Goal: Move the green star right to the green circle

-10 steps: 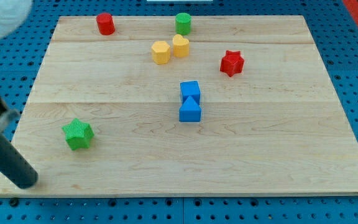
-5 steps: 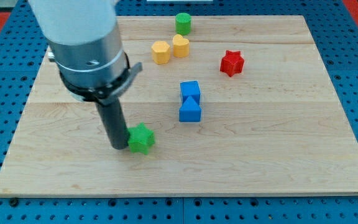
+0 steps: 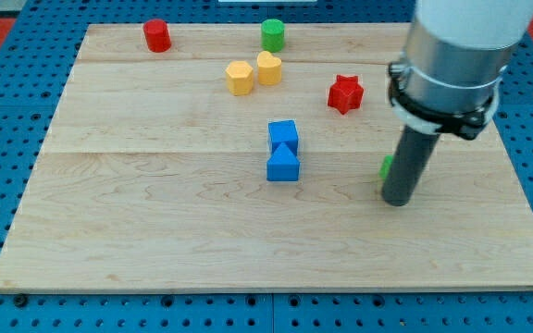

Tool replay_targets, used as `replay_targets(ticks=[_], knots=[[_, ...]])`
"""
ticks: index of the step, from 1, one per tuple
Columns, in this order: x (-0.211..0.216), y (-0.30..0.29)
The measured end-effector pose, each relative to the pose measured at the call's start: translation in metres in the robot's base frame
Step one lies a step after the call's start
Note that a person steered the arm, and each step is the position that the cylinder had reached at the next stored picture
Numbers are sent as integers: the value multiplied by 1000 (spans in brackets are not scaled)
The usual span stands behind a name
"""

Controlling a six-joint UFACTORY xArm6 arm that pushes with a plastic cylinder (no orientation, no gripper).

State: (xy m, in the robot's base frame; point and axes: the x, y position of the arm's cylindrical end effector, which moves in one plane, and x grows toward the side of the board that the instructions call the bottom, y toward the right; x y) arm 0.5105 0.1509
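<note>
My tip [image 3: 397, 201] rests on the wooden table [image 3: 155, 240] toward the view's right, a little below the middle height of the board. The dark rod rises from it to the grey and white body of the arm, which fills the view's upper right corner. This arm carries no fingers at all, only the rod, so there is nothing to spread or pinch.

The green star [image 3: 388, 167] is almost wholly hidden behind the rod: only a thin green sliver shows at the rod's left edge, just above my tip and touching the rod as far as can be seen. Its star shape cannot be made out here.

The green circle [image 3: 272, 34] stands upright near the view's top edge, slightly left of centre, well apart from the green sliver and my tip. A red cylinder [image 3: 156, 35] stands near the top left. Two yellow blocks sit side by side below the green circle: a yellow hexagon [image 3: 240, 78] and, touching it on the right, a yellow heart-like block [image 3: 268, 67]. A red star [image 3: 345, 93] lies up and to the left of the rod, apart from it. Near the centre a blue cube [image 3: 283, 134] touches a blue triangle [image 3: 283, 166] just below it.
</note>
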Motion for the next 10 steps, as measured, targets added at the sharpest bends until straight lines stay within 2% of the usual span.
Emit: replay_targets(ticks=[1, 4, 5, 6, 8, 9, 10], knots=[[-10, 33], [-77, -9], [-67, -25], [-80, -19], [-131, 35], [-175, 10], [-197, 3]])
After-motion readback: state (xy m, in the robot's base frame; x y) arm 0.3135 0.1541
